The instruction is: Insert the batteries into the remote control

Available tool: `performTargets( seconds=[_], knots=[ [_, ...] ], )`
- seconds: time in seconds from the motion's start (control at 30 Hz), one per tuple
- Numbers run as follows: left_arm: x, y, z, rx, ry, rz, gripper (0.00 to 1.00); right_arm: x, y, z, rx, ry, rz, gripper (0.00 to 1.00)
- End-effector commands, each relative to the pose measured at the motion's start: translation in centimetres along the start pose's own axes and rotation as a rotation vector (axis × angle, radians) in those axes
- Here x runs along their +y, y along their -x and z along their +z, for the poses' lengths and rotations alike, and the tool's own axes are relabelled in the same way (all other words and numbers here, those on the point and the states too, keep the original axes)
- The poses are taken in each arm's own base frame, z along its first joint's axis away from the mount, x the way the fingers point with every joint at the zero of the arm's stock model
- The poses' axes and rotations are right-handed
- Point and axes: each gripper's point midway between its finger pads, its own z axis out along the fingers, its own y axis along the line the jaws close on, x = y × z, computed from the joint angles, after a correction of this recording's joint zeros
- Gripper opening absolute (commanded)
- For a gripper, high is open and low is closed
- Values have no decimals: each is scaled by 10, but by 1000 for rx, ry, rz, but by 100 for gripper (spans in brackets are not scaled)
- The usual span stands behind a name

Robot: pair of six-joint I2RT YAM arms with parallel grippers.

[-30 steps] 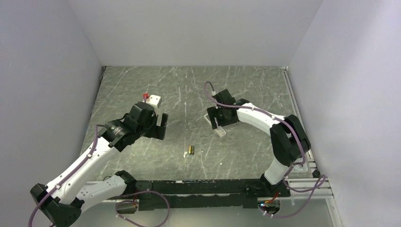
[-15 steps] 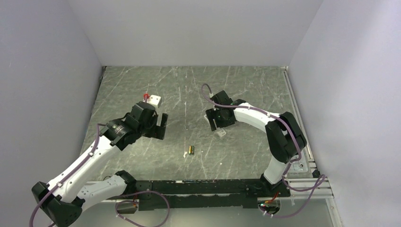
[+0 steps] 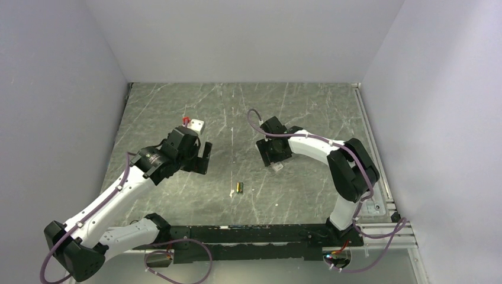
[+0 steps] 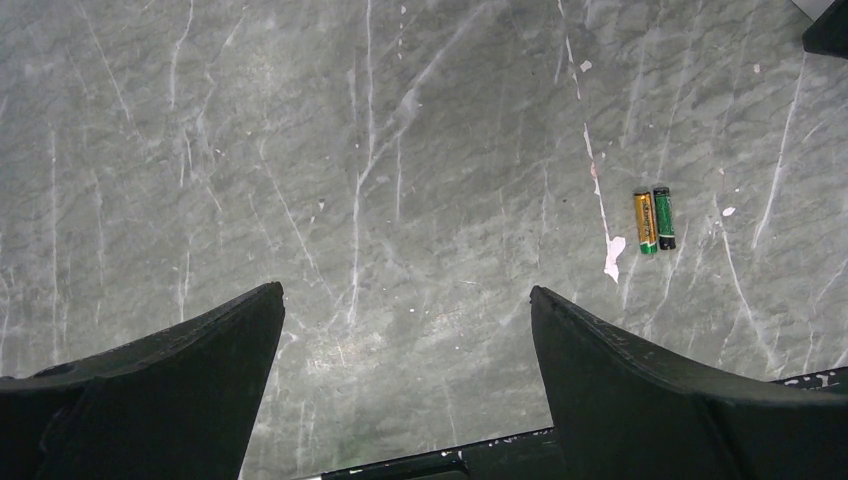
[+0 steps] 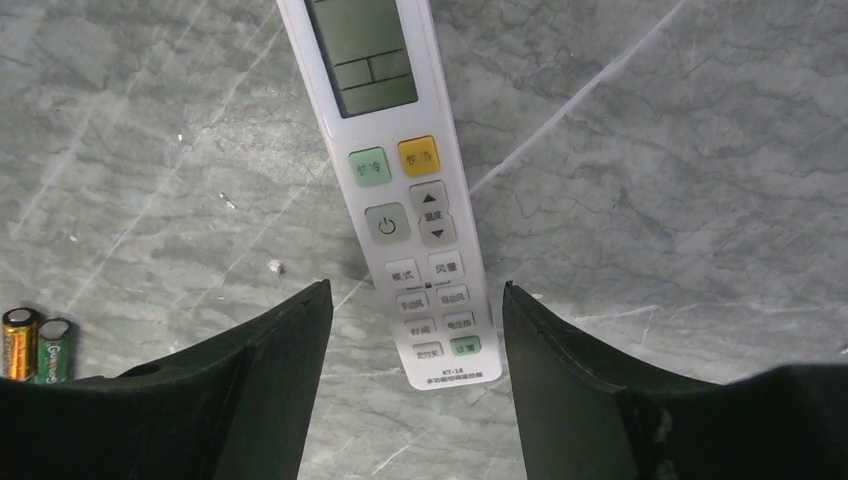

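Remote control is straddled by the right claw. Just the one remote is counted, laid flat on the desk with its buttons and screen facing up and its lower end set between the two black fingers. That claw isn't clenched on it yet. A clear gap is seen at the finger on the batteries' side and a much thinner one at the other finger, so nothing is actually gripped.

Two batteries are counted, one gold and one dark green. They're laid side by side and touching, on the desk a little way off from the remote, between the two arms and nearer the bases.

Further out, the left claw is spread wide with nothing in it, held over bare desk, well apart from the batteries. One small white piece with a red bit on it is seen just beyond that claw, toward the far wall.
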Motion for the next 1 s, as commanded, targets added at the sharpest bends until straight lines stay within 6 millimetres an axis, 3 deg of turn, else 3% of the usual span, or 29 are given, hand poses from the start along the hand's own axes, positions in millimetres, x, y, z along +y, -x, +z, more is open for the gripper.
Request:
performTargets(
  seconds=[0.0, 0.17, 0.3, 0.4, 0.53, 0.7, 0.97],
  knots=[
    [2, 10, -1, -27, 17, -11, 99, -1, 10, 2, -21, -24, -14, 65],
    [2, 10, -1, -22, 13, -13, 99, -1, 5, 7, -5, -35, -19, 58],
    [1, 11, -4, -37, 3, -17, 99, 2, 2, 7, -5, -32, -20, 44],
    [-1, 13, -7, -50, -16, -17, 99, 4, 0, 9, 0, -42, -26, 28],
    [-2, 13, -9, -57, -27, -25, 99, 7, 0, 7, 0, -56, -24, 0],
    [-4, 14, -12, -66, -41, -29, 99, 18, 11, -8, -41, -40, -20, 0],
    [-5, 16, -16, -90, -58, -36, 99, 24, 11, -33, -83, -8, 11, 0]
  ],
)
